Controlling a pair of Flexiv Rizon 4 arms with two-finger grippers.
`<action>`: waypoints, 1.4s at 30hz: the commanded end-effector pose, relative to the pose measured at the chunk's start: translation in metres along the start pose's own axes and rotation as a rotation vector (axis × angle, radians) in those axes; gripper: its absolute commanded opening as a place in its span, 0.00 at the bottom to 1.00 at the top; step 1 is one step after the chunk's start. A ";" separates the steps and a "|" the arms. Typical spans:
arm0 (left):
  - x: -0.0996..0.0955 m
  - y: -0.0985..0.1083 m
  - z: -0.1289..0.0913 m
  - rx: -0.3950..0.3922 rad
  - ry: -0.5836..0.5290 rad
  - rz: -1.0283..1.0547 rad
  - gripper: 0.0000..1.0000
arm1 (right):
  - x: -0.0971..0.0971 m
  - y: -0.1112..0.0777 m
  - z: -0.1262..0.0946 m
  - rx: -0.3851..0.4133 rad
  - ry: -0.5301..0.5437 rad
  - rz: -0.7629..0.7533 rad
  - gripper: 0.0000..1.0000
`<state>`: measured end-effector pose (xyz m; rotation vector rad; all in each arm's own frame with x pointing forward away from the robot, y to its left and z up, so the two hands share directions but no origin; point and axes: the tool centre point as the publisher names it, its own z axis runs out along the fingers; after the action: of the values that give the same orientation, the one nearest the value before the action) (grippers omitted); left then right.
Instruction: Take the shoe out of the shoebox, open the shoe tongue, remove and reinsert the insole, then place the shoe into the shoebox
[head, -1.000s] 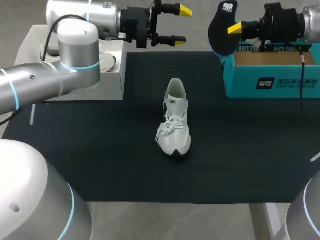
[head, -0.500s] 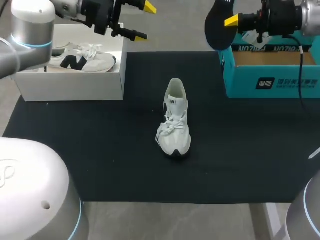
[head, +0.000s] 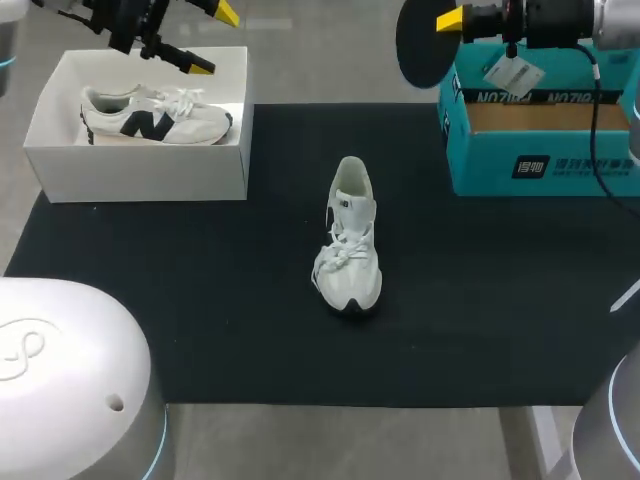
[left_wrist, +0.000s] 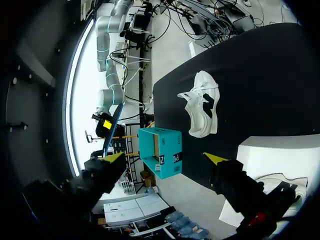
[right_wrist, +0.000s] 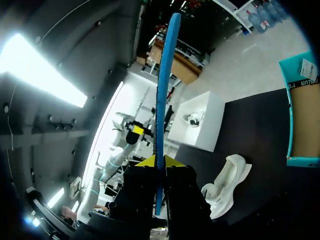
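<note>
The white shoe (head: 348, 245) stands upright on its sole in the middle of the black mat (head: 200, 300). Its toe points toward the robot and its heel opening toward the far edge. The laces are slack, and the shoe is outside both boxes. The dark insole (head: 420, 45) is held in the air past the mat's far edge, just beside the far left corner of the open teal shoebox (head: 540, 165). The right tool (head: 452, 19) is clamped on the insole. In the right wrist view its yellow tips press against both faces of the thin, blue-edged sheet. The left tool (head: 208, 40) hangs over the far edge of the white box (head: 140, 175) at the mat's far left corner, its fingers spread wide with nothing between them. A second sneaker (head: 150, 115), white with dark markings, lies in that box.
</note>
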<state>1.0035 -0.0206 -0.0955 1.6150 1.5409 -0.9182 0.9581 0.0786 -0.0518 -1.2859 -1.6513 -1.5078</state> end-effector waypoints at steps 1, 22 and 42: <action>0.004 -0.003 -0.009 -0.005 0.012 0.003 1.00 | 0.008 0.001 0.010 -0.001 -0.036 -0.034 0.00; 0.009 0.002 -0.012 -0.066 0.053 -0.030 1.00 | 0.017 0.016 0.023 0.007 -0.159 -0.253 0.00; 0.009 0.002 -0.012 -0.066 0.053 -0.030 1.00 | -0.021 0.015 0.051 -0.016 -0.163 -0.310 0.00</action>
<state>1.0062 -0.0060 -0.0981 1.5821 1.6167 -0.8400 0.9814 0.1097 -0.0636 -1.2475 -2.0388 -1.5983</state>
